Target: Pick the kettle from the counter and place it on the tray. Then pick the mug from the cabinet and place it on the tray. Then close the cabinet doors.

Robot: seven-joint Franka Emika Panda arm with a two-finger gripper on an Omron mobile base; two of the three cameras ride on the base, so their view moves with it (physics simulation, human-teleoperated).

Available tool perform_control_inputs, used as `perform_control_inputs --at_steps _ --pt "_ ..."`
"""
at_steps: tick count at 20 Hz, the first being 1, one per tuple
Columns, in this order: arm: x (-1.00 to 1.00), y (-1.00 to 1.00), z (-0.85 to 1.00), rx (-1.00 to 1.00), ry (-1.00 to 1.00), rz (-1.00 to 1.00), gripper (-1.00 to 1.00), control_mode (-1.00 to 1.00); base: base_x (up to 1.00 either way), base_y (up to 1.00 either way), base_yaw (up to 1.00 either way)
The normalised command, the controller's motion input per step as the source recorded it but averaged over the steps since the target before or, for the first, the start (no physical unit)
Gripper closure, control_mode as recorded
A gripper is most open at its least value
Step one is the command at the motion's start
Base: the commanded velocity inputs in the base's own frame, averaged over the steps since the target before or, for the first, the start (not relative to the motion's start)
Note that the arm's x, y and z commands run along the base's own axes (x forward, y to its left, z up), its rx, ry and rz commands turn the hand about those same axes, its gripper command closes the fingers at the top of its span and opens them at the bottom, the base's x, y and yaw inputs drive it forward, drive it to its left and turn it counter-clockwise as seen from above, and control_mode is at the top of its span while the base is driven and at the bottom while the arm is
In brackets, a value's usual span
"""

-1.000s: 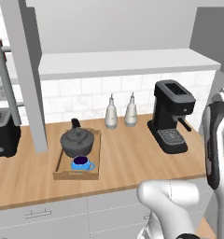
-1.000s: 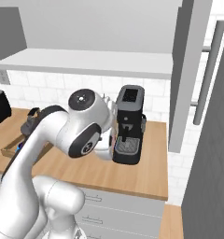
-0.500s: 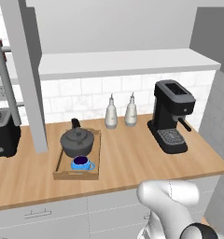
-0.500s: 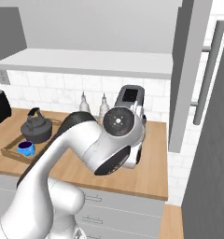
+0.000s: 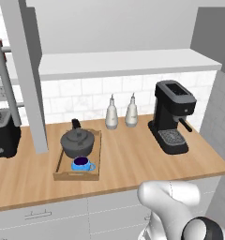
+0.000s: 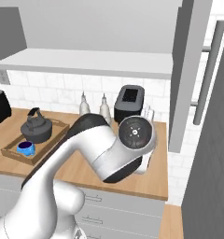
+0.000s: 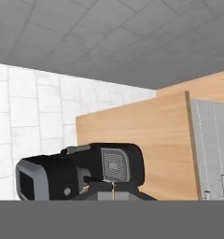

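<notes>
- Kitchen wall of white tiles runs behind the long wooden bench (image 5: 133,159), with pale grey drawer fronts below it and a grey ledge above.
- Grey cabinet doors (image 6: 188,70) with long metal bar handles stand swung open, so closing them is, by my judgement, the step left to do.
- White arm (image 6: 109,154) has swung across over the last second: it now bulks in the middle of the right base view and has dropped to the lower right corner of the left base view, which suggests it is repositioning toward the doors.
- Black coffee machine (image 5: 173,115) sits at the right end of the bench; the rolled hand view looks at it sideways.
- Wooden tray (image 5: 58,171) lies on the bench left of centre, in the same spot as a second ago.
- Dark kettle (image 5: 77,141) sits at the far end of the tray.
- Two pale bottles (image 5: 121,111) stand against the tiles.
- Blue mug (image 5: 81,164) rests in the tray just in front of the kettle.
- Claw (image 7: 113,192): its tips have come together, clamped on nothing.
- No brand, label or writing is readable anywhere.
</notes>
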Motion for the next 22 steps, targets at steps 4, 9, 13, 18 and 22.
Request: perform_control_inputs --at_steps 4,9,13,18,22 --pt "-0.42 -0.08 0.03 0.0 -0.27 0.0 1.0 -1.0 0.0 0.0 0.0" --pt "-0.32 -0.32 0.24 0.0 -0.19 -0.01 1.0 -1.0 0.0 0.0 0.0" --pt "-0.18 -0.14 0.19 0.0 -0.01 -0.05 1.0 -1.0 0.0 0.0 0.0" --pt "-0.58 -0.24 0.02 0.0 0.0 -0.03 1.0 -1.0 0.0 0.0 0.0" --pt "-0.89 -0.29 0.02 0.0 -0.03 0.0 1.0 -1.0 0.0 0.0 0.0"
